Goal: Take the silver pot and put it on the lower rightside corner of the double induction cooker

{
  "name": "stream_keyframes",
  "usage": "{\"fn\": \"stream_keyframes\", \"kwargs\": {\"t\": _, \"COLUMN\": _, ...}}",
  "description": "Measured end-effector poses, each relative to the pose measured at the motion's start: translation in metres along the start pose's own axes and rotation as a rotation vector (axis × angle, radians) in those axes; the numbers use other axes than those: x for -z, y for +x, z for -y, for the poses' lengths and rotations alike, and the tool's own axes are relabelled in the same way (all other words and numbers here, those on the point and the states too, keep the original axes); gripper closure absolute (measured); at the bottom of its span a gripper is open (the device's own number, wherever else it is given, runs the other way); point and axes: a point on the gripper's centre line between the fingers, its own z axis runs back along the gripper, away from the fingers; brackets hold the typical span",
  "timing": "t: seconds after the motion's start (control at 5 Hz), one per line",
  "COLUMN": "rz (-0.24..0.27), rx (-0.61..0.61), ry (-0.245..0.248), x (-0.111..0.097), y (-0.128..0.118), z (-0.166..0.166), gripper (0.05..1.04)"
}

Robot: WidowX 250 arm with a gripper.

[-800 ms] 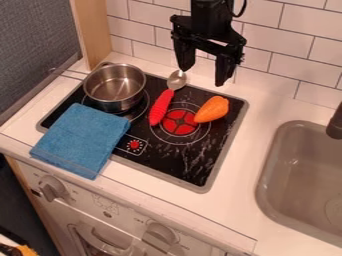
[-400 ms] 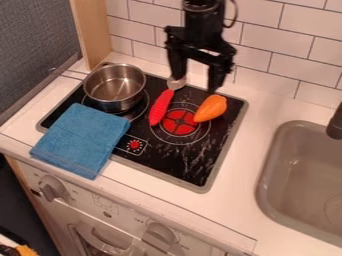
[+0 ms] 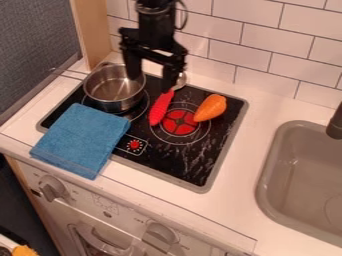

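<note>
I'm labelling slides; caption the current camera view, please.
Open end effector near the pot, with spoon, carrot and towel on the cooktop.

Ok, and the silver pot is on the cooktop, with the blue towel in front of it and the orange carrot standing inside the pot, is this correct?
Not quite: the orange carrot is not inside the silver pot. The camera view shows it lying on the cooktop, with the blue towel in front of the pot as you say.
</note>
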Motion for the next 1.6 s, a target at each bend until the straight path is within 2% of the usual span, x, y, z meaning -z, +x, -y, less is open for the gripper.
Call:
{"fn": "stream_keyframes", "kwargs": {"t": 0.2, "rz": -0.076, "rx": -0.034, "ry": 0.025, "x": 0.023, "y": -0.010, "z": -0.021, "gripper": 0.083}}
{"fn": "stream_keyframes", "kwargs": {"t": 0.4, "rz": -0.123, "rx": -0.024, "ry": 0.022, "x": 0.043, "y": -0.006, "z": -0.024, "gripper": 0.083}}
{"fn": "stream_keyframes", "kwargs": {"t": 0.6, "rz": -0.154, "rx": -0.042, "ry": 0.029, "x": 0.056, "y": 0.001, "z": -0.031, "gripper": 0.083}}
{"fn": "stream_keyframes", "kwargs": {"t": 0.8, "rz": -0.162, "rx": -0.050, "ry": 0.032, "x": 0.061, "y": 0.007, "z": -0.037, "gripper": 0.140}}
{"fn": "stream_keyframes", "kwargs": {"t": 1.2, "rz": -0.177, "rx": -0.057, "ry": 0.037, "x": 0.065, "y": 0.005, "z": -0.036, "gripper": 0.731}}
{"fn": "stream_keyframes", "kwargs": {"t": 1.4, "rz": -0.173, "rx": -0.061, "ry": 0.040, "x": 0.065, "y": 0.006, "z": -0.034, "gripper": 0.942}}
{"fn": "stream_keyframes", "kwargs": {"t": 1.6, "rz": -0.155, "rx": -0.043, "ry": 0.036, "x": 0.060, "y": 0.007, "z": -0.030, "gripper": 1.003}}
